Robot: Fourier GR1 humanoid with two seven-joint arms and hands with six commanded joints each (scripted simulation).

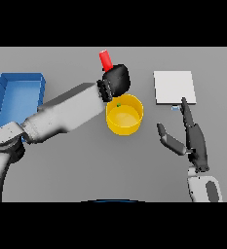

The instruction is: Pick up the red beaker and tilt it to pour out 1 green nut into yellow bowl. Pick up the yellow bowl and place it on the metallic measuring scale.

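Beaker held over the bowl's far rim, nut at the lip

Beaker, red, is in the grip of the left hand, whose dark fingers are curled round its lower part so that only the upper length shows above the hand. Its long axis runs nearly up the view, leaning a little to the left at the top; which end is the mouth cannot be made out, since the hand hides the lower part. The hand and beaker sit just beyond the far-left rim of the yellow bowl, and a small green nut shows right at that rim, just inside it and below the hand. Whether it is falling or already resting in the bowl I cannot tell.

By my judgement the pour is at or near its end, and what the next move turns on is the bowl's place between the two hands: the measuring scale, a pale square plate, lies to the right and a little beyond the bowl. The right hand is nearer that side, with straight fingers pointing toward the scale and thumb spread, holding nothing. A blue bin stands at the far left of the grey table.
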